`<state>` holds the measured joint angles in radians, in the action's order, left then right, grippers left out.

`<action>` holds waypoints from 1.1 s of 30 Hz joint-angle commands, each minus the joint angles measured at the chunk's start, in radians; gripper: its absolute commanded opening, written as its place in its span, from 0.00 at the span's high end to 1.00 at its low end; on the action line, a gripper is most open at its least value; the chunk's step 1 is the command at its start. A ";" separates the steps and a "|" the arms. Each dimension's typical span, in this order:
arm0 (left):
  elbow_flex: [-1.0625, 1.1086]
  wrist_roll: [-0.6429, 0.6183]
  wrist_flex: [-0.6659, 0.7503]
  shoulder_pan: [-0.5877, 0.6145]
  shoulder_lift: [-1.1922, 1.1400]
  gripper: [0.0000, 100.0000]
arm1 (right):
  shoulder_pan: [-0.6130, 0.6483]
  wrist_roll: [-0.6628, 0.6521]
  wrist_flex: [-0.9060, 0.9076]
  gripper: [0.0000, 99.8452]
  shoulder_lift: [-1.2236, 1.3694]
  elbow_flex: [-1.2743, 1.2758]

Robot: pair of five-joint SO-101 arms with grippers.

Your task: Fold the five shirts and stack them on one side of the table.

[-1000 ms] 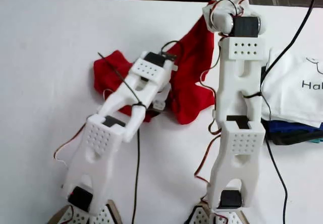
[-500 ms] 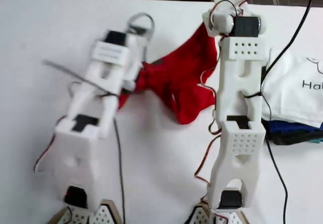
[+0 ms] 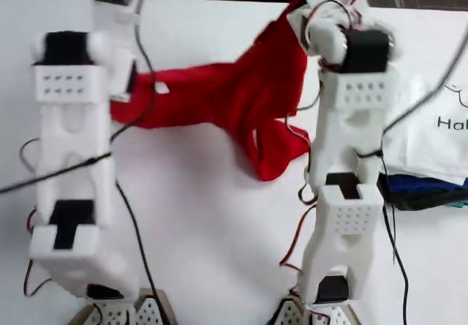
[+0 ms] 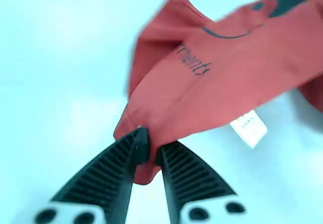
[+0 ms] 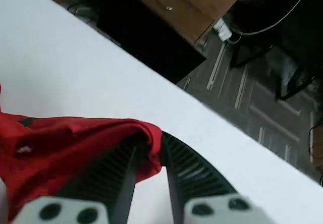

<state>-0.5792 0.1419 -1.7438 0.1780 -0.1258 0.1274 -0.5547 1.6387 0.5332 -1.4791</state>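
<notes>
1. The red shirt (image 3: 219, 94) spans the upper middle of the high view. It is held up at both ends, from the upper left across to the top just right of centre. A loose lobe droops onto the white table (image 3: 219, 237) a little right of centre.
2. Expect it to handle as light, limp cloth with no stiffness of its own. Any part you do not hold will likely sag and crease, and a thin pinch can slide free under tension. You would do best to grip at seams, hems or corners, where the cloth is doubled and gives more to bite on.
3. Your left gripper (image 4: 150, 146) is clamped on a bunched edge of the shirt. The jaws are almost together with cloth wedged between them, close to the dark lettering and the white tag (image 4: 248, 128).
4. Your right gripper (image 5: 154, 146) is also closed on a red fold, near the table's far edge in its wrist view.
5. A white shirt (image 3: 428, 131) lies at the right edge of the high view on top of blue cloth (image 3: 417, 187). I take that to be the stack, so plan to carry the red one there once it is folded.
</notes>
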 commanded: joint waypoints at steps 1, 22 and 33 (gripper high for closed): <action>-0.015 0.009 -0.006 0.078 0.160 0.97 | 0.013 -0.012 0.042 0.98 -0.130 -0.124; -0.007 0.011 0.032 0.138 0.634 0.97 | 0.067 -0.015 0.044 0.98 -0.538 -0.186; -0.015 0.011 0.032 0.140 0.671 0.97 | 0.067 -0.103 0.044 0.98 -0.680 -0.184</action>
<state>-0.5808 0.1419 -1.7315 0.3069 0.5125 0.1903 -0.6483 1.6832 -0.1082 -1.6510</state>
